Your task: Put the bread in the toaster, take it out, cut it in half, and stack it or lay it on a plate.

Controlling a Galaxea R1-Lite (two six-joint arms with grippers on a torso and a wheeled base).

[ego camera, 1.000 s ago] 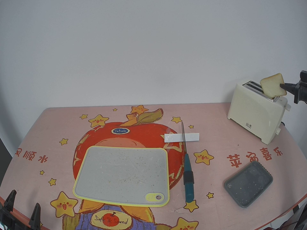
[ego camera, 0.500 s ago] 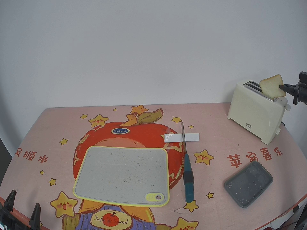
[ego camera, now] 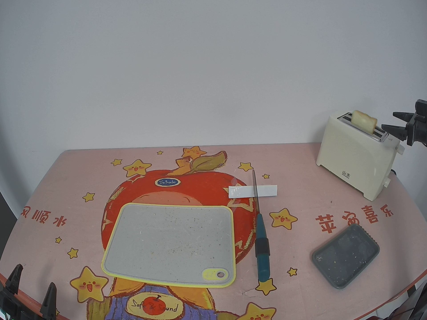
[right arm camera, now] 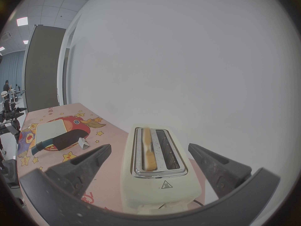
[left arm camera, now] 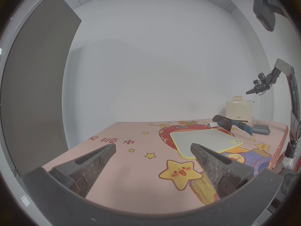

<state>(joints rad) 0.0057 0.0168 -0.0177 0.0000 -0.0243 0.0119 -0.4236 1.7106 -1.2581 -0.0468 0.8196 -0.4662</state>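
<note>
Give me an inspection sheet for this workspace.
Surface: pink cartoon-print table; crumbs on the cutting board.
Job's things: bread upright in a slot of the toaster, top showing; knife right of the board; grey plate near the right edge.
Clutter: white strip under the knife blade.
Grippers: left gripper at near left edge, jaws open; right gripper beside toaster, jaws open, holding nothing.
Cables: dark cord at toaster's base.
Surroundings: white wall, grey partition.
</note>
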